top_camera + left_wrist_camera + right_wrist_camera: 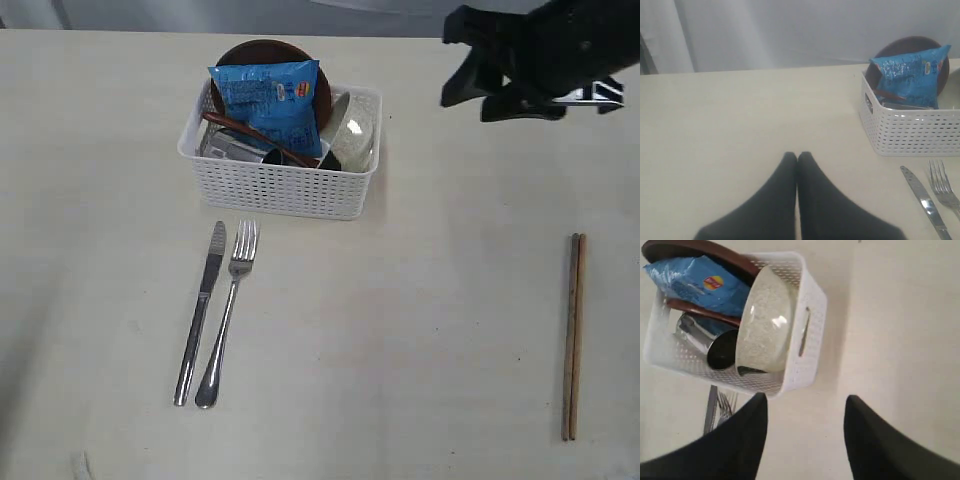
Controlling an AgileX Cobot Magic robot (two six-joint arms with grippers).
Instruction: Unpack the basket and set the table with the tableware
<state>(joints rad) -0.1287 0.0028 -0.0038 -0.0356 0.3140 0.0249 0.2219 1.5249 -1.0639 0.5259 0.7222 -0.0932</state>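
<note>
Exterior view: on the large pale cream tabletop (pixel 400 330) one steel knife (pixel 203 300) and one steel fork (pixel 228 320) lie side by side before one white lattice plastic basket (pixel 290 190), with two wooden chopsticks (pixel 573 340) well apart at the right. One blue snack packet (pixel 270 100) hides most of the round brown plate (pixel 262 50) but not the red-brown spoon (pixel 255 137)

Left wrist view: left gripper (pixel 797 156) clenched, empty; fork cut off

Right wrist view: right gripper (pixel 806 405) released, empty, beside the basket, which holds one pale grey-green bowl (pixel 765 320) and one small steel cup (pixel 710 342)
</note>
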